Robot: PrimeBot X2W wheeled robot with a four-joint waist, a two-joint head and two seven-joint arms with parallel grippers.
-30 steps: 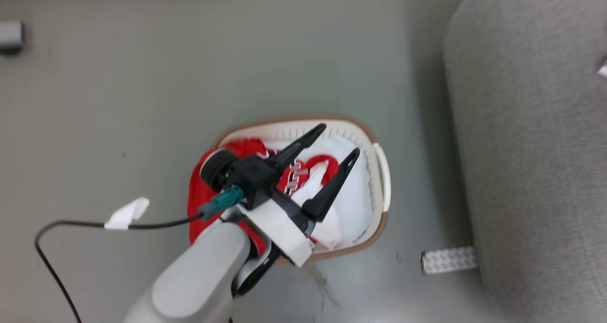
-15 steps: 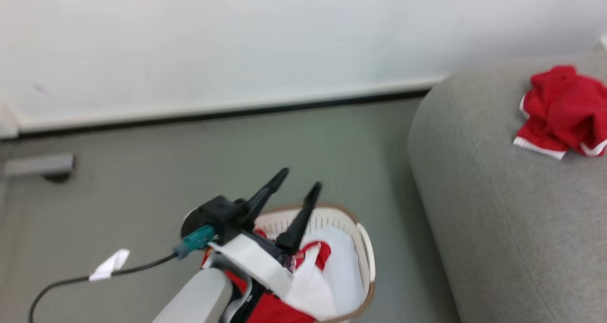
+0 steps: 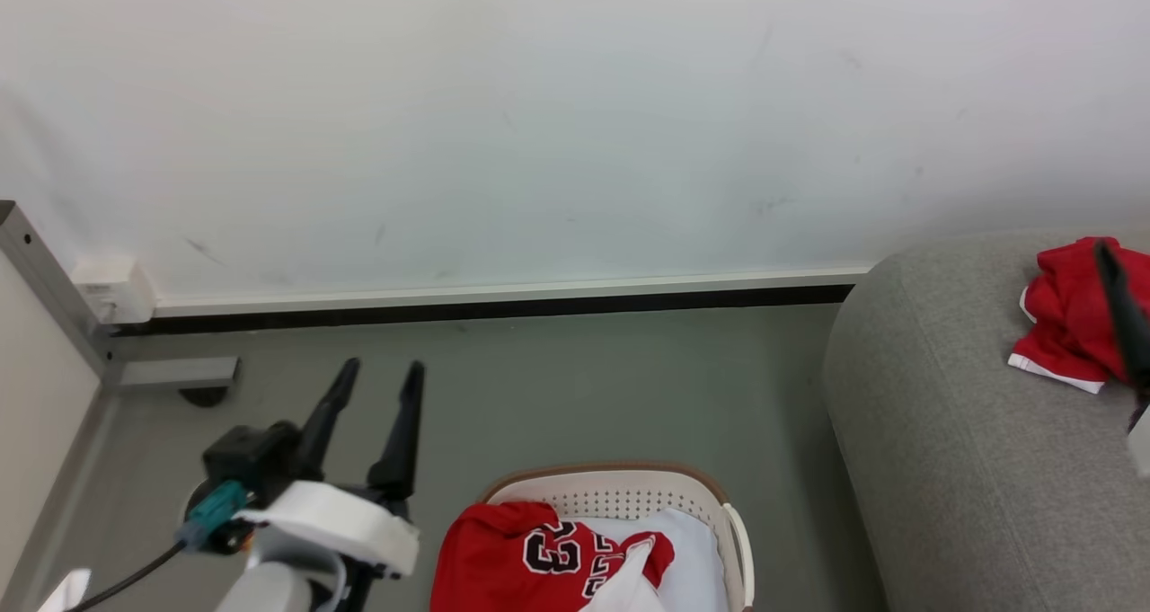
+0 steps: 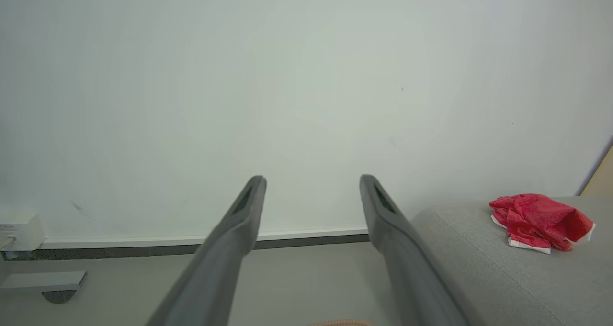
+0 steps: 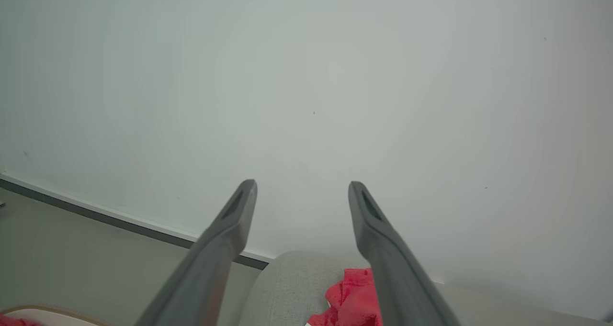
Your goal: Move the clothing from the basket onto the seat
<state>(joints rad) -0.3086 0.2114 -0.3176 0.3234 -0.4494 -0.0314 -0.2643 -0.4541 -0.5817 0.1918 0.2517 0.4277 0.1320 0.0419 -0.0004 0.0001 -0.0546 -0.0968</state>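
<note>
Our left claw (image 3: 383, 367) is spread wide and holds nothing, up beside the basket (image 3: 629, 495). Our right claw (image 5: 302, 185) is spread wide too, empty, above the seat (image 3: 943, 468). We see a red shirt (image 3: 503, 558) with numbers at the basket's left side. Another red piece (image 3: 1065, 315) sits on the seat near its wall-side edge.

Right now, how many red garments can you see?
2: one numbered jersey in the basket, one crumpled garment on the sofa. More may hide beneath the white cloth.
</note>
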